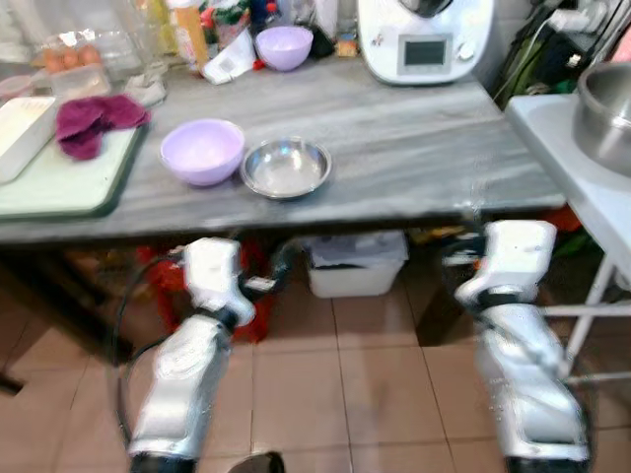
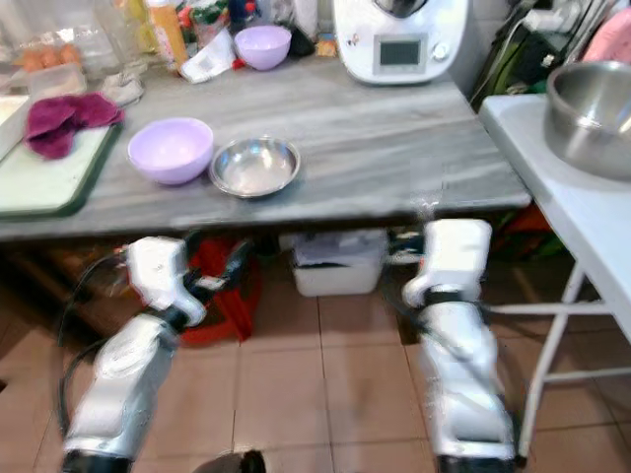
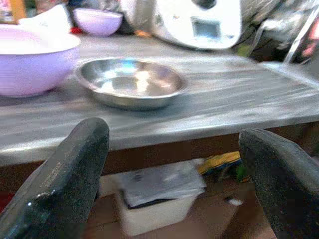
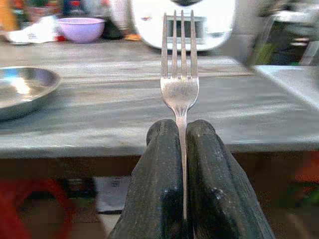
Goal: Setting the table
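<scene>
A fork (image 4: 179, 84) is held level, pointing forward, between the closed fingers of the right gripper (image 4: 182, 137), just before the table (image 1: 414, 148) edge. Left of the fork, 1 steel bowl (image 1: 286, 168) is set on the table, with 1 plastic bowl (image 1: 202, 151) beside it further left. An appliance (image 1: 424, 39) stands behind the fork.

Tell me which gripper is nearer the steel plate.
Left. The left gripper is just before the table edge, higher than the table top, in front of the steel plate; the right gripper, shut on a fork, is farther along to its right.
</scene>
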Tool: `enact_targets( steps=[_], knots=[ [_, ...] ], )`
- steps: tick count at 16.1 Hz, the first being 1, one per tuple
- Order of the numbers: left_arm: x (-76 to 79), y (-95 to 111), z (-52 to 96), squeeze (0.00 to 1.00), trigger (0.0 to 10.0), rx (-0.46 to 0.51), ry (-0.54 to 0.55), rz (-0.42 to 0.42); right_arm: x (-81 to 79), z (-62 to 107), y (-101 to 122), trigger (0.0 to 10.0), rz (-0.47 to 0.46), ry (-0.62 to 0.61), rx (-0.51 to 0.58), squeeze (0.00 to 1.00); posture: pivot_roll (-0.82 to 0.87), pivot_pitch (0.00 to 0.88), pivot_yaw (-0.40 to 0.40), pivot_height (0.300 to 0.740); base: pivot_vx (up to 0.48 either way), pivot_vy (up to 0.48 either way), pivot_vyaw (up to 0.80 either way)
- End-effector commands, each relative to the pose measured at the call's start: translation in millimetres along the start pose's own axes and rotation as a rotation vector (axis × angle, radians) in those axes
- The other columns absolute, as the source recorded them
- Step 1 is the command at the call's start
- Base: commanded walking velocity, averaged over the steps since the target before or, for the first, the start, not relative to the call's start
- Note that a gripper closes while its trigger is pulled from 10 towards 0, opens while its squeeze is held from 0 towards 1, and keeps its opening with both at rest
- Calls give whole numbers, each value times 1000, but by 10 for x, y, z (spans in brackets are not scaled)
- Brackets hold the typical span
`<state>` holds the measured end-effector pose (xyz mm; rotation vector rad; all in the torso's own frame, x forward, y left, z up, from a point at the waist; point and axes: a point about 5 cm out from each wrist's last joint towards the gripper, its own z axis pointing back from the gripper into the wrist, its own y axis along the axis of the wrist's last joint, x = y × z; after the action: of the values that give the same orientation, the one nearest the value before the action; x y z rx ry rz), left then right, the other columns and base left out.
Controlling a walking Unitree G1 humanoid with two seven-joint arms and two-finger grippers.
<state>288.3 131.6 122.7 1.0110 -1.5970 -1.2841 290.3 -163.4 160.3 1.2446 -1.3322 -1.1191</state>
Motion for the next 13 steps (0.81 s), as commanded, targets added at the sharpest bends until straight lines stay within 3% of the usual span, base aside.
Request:
enact_targets(
  steps=[1,13],
  knots=[
    [52,5,-5,0,10000,1,-17,5,40,-5,23,10000,8,-8,12,0,-175,157,21,740,371,0,0],
    [30,-19,13,0,10000,-11,-13,-4,-98,-80,1,10000,-3,31,20,0,-158,138,28,740,332,0,0]
  ],
)
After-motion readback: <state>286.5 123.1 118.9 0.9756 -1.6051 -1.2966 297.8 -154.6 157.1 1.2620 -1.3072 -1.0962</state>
